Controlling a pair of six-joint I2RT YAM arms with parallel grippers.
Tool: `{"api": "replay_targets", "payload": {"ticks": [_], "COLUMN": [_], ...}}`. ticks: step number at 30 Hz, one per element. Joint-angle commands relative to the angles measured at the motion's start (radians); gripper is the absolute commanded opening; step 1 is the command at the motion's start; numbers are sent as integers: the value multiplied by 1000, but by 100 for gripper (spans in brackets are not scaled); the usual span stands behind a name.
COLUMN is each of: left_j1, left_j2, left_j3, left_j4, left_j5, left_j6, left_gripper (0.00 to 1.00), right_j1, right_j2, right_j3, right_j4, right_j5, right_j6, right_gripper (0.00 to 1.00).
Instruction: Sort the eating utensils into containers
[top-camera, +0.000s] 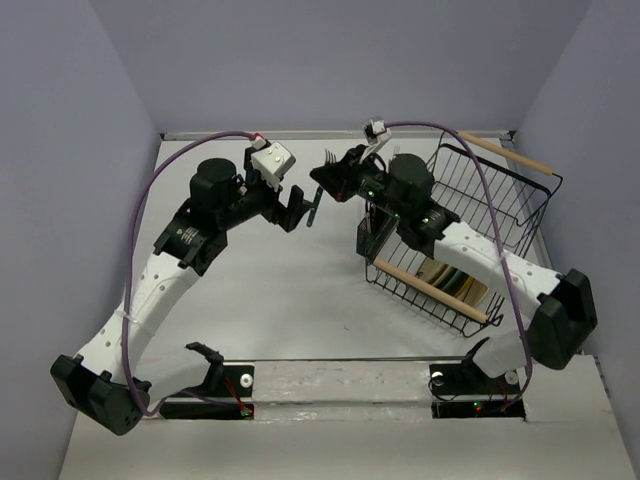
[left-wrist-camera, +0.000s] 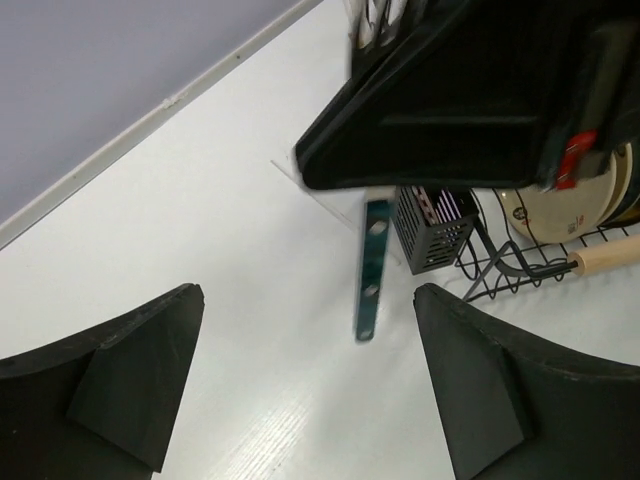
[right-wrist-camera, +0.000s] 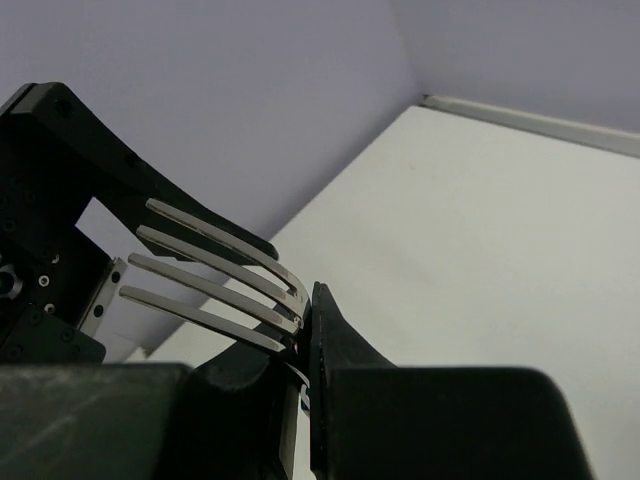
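Looking down at a plain white tabletop (top-camera: 280, 300), boxed in by pale lavender walls (top-camera: 330, 60) on the left, far and right sides. Flat, even lighting.

Head count: two arms (top-camera: 160, 280), so two tools, left tool (top-camera: 296, 210) and right tool (right-wrist-camera: 305, 335). One black wire rack (top-camera: 505, 205) with two wooden handles (top-camera: 432, 290), parked in the far right corner. One small black slotted holder (left-wrist-camera: 432, 235) tucked right beside the rack's left end. One fork (left-wrist-camera: 369, 275) out in the open. Plates (left-wrist-camera: 560, 205) standing on edge inside the rack, at least two, can't count past that. Something pinkish inside the holder, too small to call.

Fork: slim flat teal handle with two pale oval spots along it, then four shiny silver tines (right-wrist-camera: 210, 270), slightly curved. Hanging handle-down in the air, off the tabletop, near the far edge about midway along it, just left of the holder.

Right tool clenched on the fork at its neck, tines poking out past the fingers. Left tool released, fingers spread wide either side of the handle, not touching it.
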Motion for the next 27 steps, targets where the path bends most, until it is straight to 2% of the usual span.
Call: {"api": "replay_targets", "payload": {"ticks": [1, 3, 9, 17, 23, 27], "left_j1": [-2, -2, 0, 0, 0, 0], "left_j2": [-31, -15, 62, 133, 148, 145], "left_j3": [-23, -18, -9, -33, -66, -84], "left_j4": [74, 80, 94, 105, 117, 123], "left_j5": [-38, -84, -149, -206, -209, -215], "left_j6": [10, -3, -36, -8, 1, 13], "left_gripper": [99, 99, 99, 99, 99, 99], "right_j1": [-9, -9, -9, -9, -27, -27], "right_j2": [-186, -255, -344, -332, -320, -343], "right_j3": [-6, -20, -84, -153, -221, -245], "right_j4": [-208, -312, -425, -416, -260, -229], "right_j5": [210, 326, 524, 558, 523, 520], "right_j6": [-294, -334, -390, -355, -365, -376], "right_gripper": [0, 0, 0, 0, 0, 0]}}
